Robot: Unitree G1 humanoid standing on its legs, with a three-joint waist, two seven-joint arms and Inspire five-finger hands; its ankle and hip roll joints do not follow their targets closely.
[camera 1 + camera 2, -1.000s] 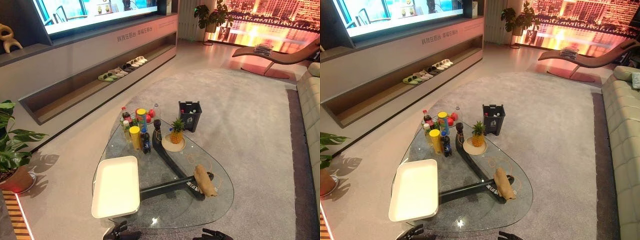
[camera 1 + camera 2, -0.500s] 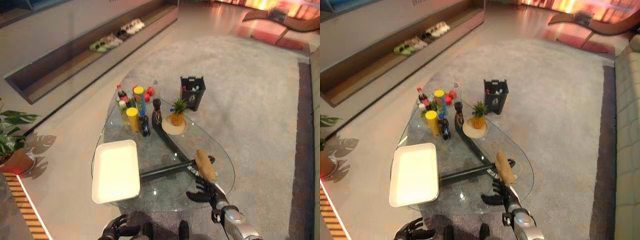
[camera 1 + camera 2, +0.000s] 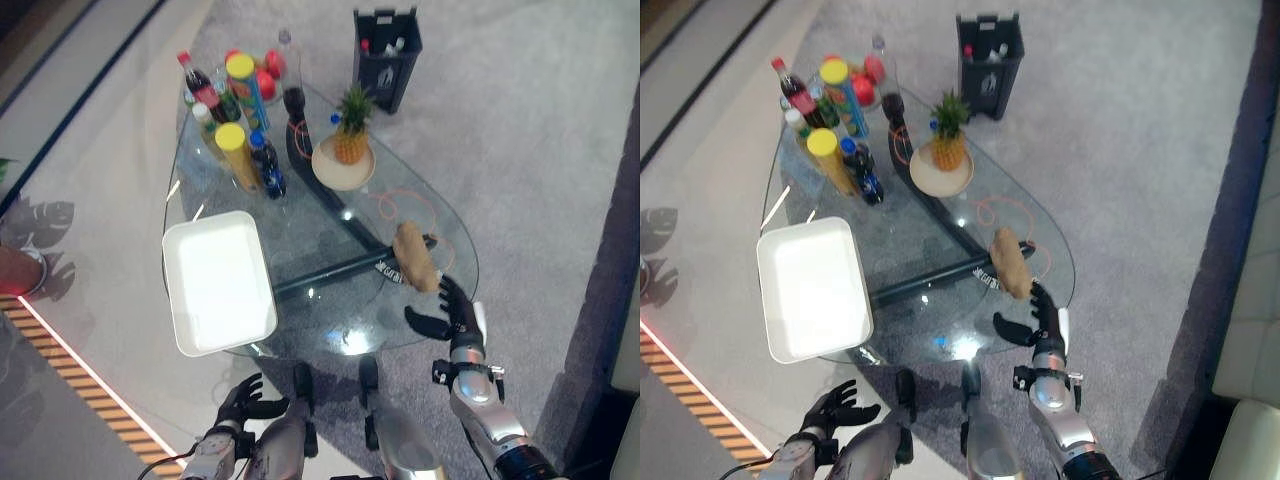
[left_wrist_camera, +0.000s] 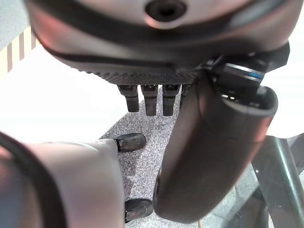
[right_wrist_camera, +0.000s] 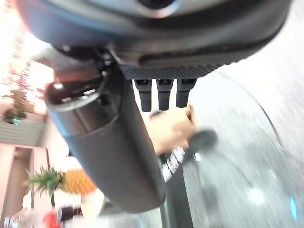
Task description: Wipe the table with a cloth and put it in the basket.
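Since half a second ago the camera has tipped further down over the work, and the right hand (image 3: 452, 310) has come forward along the tabletop's near right edge, closing most of the gap to the cloth. Its fingers are straight and spread, thumb out to the side, holding nothing; the fingertips sit just beside the near end of the crumpled tan cloth (image 3: 414, 256) without clearly touching it. The cloth lies on the clear glass tabletop (image 3: 320, 310), over the dark crossed frame beneath. Also on the glass stand a flat white rectangular tray (image 3: 217, 281) at the near left, a pineapple on a pale round plate (image 3: 343, 163), and a cluster of bottles and yellow-capped cans (image 3: 232, 110) at the far end. A black basket (image 3: 387, 42) stands on the grey carpet beyond the table. The left hand (image 3: 244, 402) hangs low by the robot's side, fingers relaxed and empty. Judged from this, the task is barely started: the cloth is not yet grasped, no wiping shows, and the trip to the basket remains.
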